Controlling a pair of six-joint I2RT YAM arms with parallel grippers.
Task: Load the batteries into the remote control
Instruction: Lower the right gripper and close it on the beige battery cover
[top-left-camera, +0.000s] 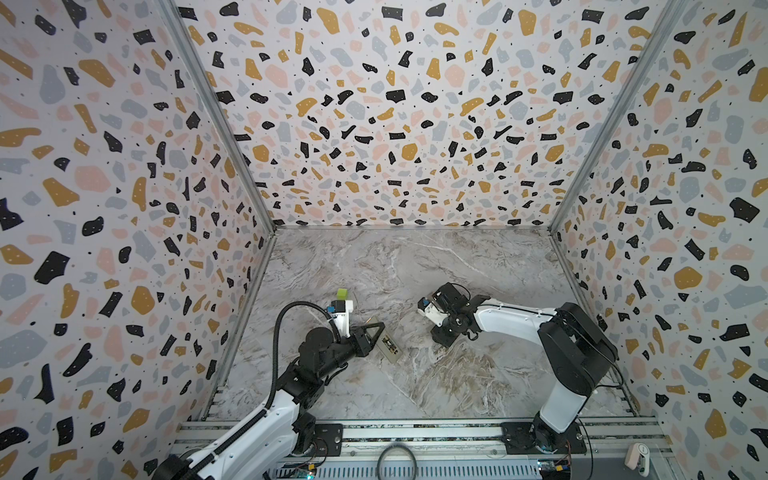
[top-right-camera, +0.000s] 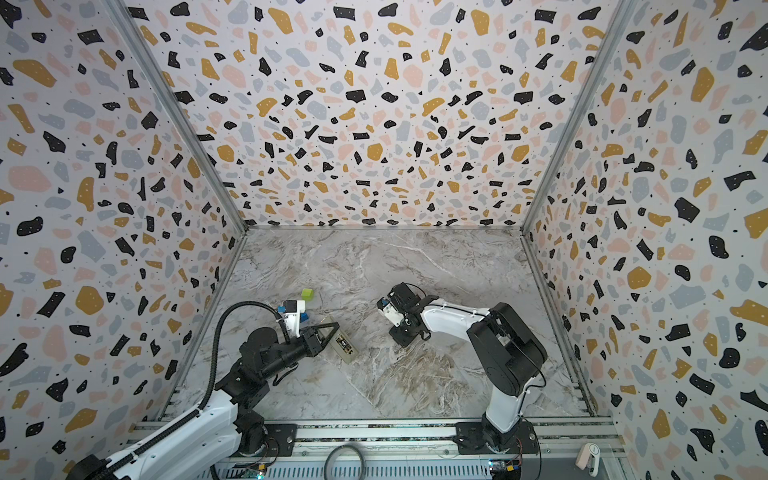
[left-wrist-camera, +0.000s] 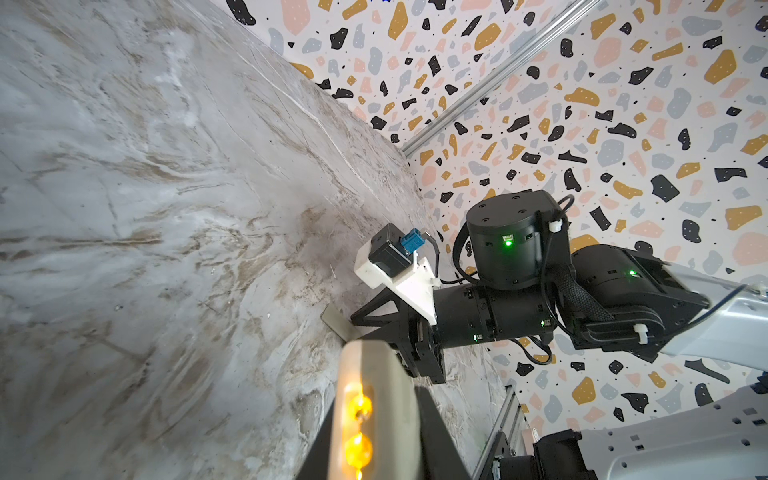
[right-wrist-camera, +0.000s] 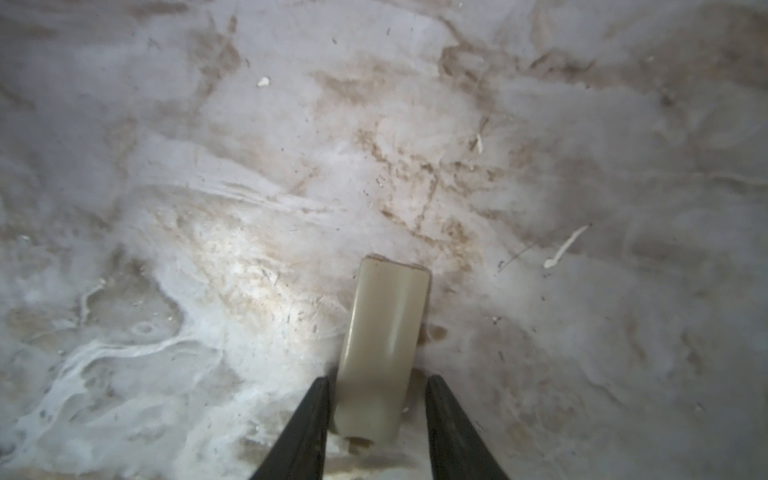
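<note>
Straddling the flat beige plastic cover (right-wrist-camera: 386, 316), your right gripper (right-wrist-camera: 377, 377) is part-open, gripping nothing. Your left gripper (left-wrist-camera: 374, 432) clamps the long white remote control (left-wrist-camera: 390, 395); next, probably pinch and lift.

Remote control (top-left-camera: 391, 351) — smooth, hard plastic

The remote control (top-left-camera: 395, 353) is a long beige-white bar in the lower middle-left of both top views. It slants from upper left to lower right, back face up. Its upper end is clamped in the left pincer (top-left-camera: 376, 330). Its open recess shows the dark batteries (top-left-camera: 387, 344) with gold glints, too small to tell apart.
</note>
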